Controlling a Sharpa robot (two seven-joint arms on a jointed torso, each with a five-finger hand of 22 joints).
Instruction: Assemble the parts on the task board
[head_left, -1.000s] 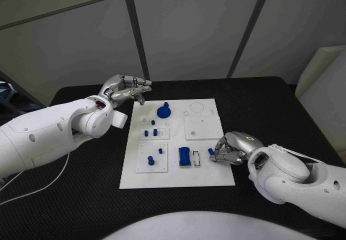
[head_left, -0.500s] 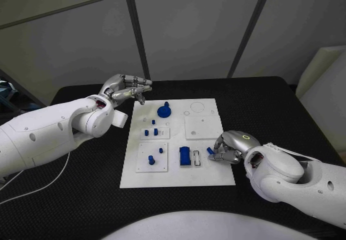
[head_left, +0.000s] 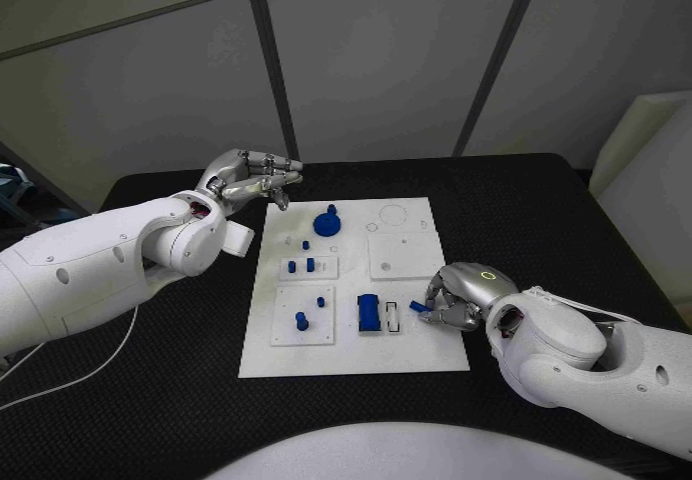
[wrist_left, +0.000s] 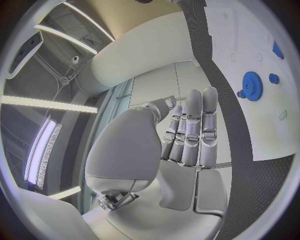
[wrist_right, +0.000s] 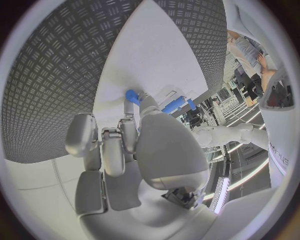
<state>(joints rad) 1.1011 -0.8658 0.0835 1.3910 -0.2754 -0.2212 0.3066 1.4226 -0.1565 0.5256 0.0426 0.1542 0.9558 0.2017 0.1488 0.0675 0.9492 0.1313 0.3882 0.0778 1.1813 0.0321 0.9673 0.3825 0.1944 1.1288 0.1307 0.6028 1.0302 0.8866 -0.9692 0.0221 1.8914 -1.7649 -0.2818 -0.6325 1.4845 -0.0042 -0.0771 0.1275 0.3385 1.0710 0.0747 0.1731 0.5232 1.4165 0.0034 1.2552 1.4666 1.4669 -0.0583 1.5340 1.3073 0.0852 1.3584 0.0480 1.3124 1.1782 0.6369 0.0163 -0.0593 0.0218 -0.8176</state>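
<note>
The white task board (head_left: 404, 350) lies in the middle of the black table. On it are a blue gear (head_left: 329, 222), a blue block (head_left: 369, 313) beside a narrow slot, and several small blue pegs (head_left: 300, 266). My right hand (head_left: 459, 296) rests over the board's right edge and pinches a small blue part (head_left: 418, 306) just right of the slot. In the right wrist view the small blue part (wrist_right: 132, 96) sits at the fingertips against the board. My left hand (head_left: 254, 180) hovers off the board's far left corner, holding nothing, its fingers (wrist_left: 190, 125) lying straight and side by side.
A raised white square plate (head_left: 404, 255) sits on the board's right half, with a circle outline (head_left: 394, 213) beyond it. Black table (head_left: 548, 220) surrounds the board. A white cable (head_left: 72, 375) trails at the left. The gear (wrist_left: 252, 83) also appears in the left wrist view.
My right hand has crept slightly left across the board with the small blue part, closer to the slot. The left hand has not moved.
</note>
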